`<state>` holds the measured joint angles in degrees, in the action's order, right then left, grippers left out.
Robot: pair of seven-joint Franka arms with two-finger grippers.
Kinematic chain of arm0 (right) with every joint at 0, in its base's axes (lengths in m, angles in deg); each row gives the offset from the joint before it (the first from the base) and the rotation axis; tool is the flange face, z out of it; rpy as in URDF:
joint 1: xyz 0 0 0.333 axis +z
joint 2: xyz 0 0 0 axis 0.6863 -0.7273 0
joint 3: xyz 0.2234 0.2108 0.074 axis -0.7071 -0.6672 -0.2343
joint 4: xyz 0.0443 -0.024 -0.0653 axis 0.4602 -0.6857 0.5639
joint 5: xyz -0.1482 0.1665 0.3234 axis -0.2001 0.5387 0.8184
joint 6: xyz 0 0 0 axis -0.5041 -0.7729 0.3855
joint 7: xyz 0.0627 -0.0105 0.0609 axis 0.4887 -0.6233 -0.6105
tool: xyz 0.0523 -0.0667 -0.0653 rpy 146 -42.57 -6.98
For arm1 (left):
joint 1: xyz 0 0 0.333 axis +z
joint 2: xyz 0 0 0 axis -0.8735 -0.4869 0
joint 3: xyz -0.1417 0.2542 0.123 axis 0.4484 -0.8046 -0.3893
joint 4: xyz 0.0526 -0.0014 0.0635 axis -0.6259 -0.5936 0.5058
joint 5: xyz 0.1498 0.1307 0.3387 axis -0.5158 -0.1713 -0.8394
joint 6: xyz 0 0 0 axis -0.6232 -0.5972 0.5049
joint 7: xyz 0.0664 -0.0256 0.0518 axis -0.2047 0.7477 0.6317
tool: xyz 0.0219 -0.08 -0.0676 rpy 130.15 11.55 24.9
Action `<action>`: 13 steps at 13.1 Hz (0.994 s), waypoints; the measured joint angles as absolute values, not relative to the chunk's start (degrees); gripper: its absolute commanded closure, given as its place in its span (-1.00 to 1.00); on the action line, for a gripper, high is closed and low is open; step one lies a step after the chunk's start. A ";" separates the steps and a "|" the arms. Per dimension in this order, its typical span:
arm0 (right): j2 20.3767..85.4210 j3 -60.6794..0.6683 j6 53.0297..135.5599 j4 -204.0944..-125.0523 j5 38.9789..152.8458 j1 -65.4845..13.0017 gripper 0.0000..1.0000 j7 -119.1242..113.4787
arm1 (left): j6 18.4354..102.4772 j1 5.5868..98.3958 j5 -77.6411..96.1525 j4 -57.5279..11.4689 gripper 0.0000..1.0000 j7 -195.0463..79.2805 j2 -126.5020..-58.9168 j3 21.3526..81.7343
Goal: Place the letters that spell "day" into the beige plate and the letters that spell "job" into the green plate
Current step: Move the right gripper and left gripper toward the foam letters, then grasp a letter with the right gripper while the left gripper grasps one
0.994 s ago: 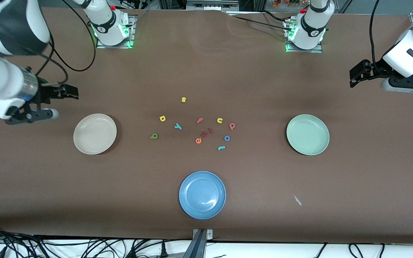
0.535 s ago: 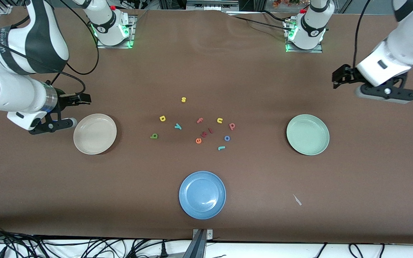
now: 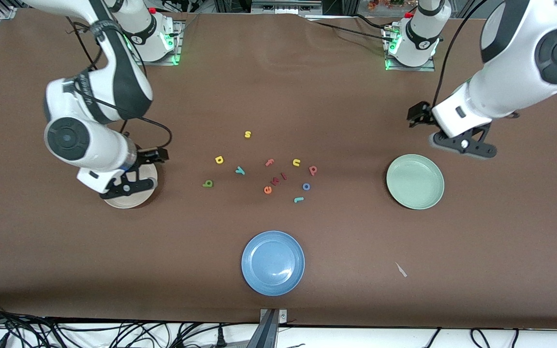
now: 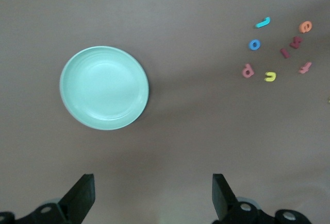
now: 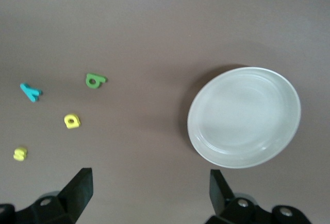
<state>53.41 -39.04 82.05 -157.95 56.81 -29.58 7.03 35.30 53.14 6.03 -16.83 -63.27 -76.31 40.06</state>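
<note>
The beige plate (image 3: 137, 198) (image 5: 244, 116) lies toward the right arm's end, mostly hidden under that arm's hand. My right gripper (image 3: 159, 155) (image 5: 149, 190) hangs open and empty over the table beside it. The green plate (image 3: 415, 181) (image 4: 104, 88) lies toward the left arm's end, and my left gripper (image 3: 416, 115) (image 4: 152, 195) is open and empty over bare table by its rim. Between the plates lie the green d (image 3: 208, 183) (image 5: 95, 80), yellow a (image 3: 219, 159), teal y (image 3: 240, 170), teal j (image 3: 299, 199) (image 4: 263, 22), blue o (image 3: 306, 186) and pinkish b (image 3: 313, 169).
Other letters lie among them: a yellow s (image 3: 247, 134), pink f (image 3: 270, 162), yellow u (image 3: 296, 162), orange e (image 3: 268, 190) and two small red ones. A blue plate (image 3: 272, 262) sits nearer the front camera. A pale scrap (image 3: 401, 269) lies near the table's front edge.
Both arms have swung in from the table's ends. The right hand now covers much of the beige plate, and the left hand has come close to the green plate. The letters have not moved.
</note>
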 measured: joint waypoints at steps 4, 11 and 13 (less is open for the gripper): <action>52.18 -39.08 85.38 -160.30 56.65 -27.90 -1.00 4.08 | 44.16 49.38 7.51 -16.75 -1.00 -62.19 -84.10 40.55; 49.82 -38.86 94.80 -163.32 56.46 -27.31 -1.00 -26.83 | 54.47 41.38 7.51 -14.35 -1.00 -59.94 -96.68 40.94; 48.17 -38.87 99.53 -164.67 56.46 -27.29 -1.00 -35.49 | 58.76 38.81 7.51 -13.85 -1.00 -59.93 -99.40 40.99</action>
<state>48.17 -38.87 99.53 -164.67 56.46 -27.29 -35.49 58.76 38.81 7.51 -13.85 -59.93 -99.40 40.99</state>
